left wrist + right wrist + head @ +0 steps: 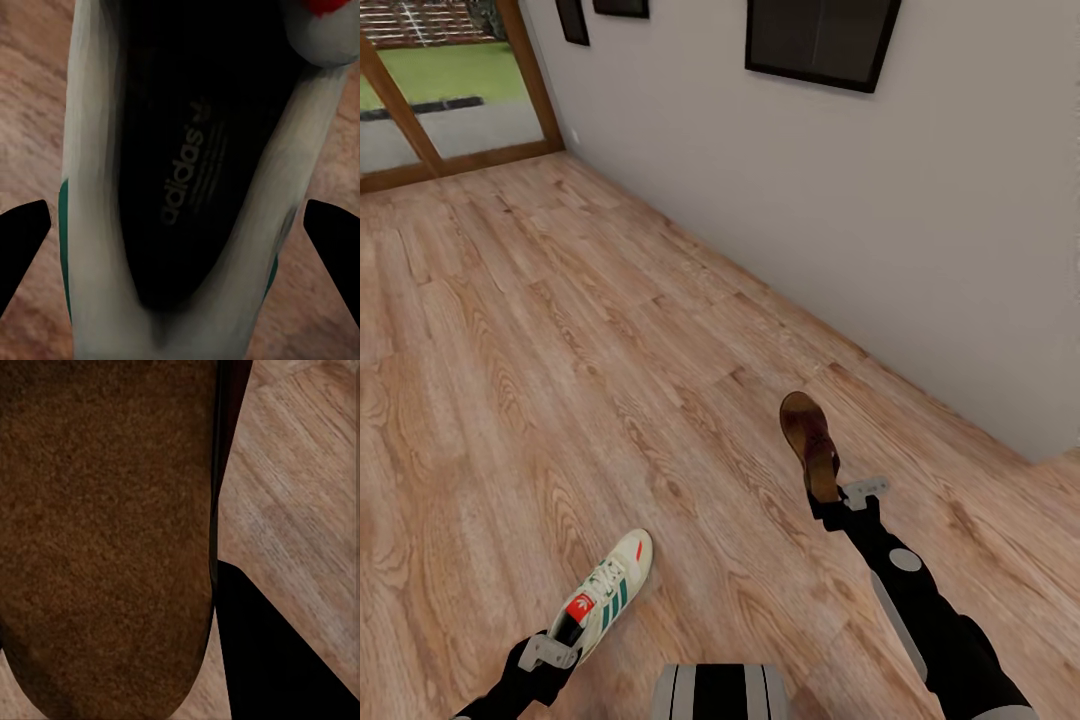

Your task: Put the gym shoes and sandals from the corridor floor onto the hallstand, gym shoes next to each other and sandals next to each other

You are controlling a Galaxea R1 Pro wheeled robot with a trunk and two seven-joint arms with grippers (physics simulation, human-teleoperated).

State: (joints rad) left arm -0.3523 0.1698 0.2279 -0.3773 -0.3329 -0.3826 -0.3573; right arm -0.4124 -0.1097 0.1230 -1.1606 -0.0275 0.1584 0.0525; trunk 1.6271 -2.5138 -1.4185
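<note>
Even, bright – wrist views blurry.

My left gripper [555,640] is closed on the heel end of a gym shoe [610,590], toe pointing away from me. My right gripper [830,500] clamps a brown sandal [810,440], held roughly level above the wood-grain corridor floor [560,380], near the grey wall [860,220].

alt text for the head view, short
The left gripper holds a white gym shoe by its heel, and the right gripper holds a brown sandal, both over the wood-plank corridor floor. A grey wall with dark frames runs along the right.
</note>
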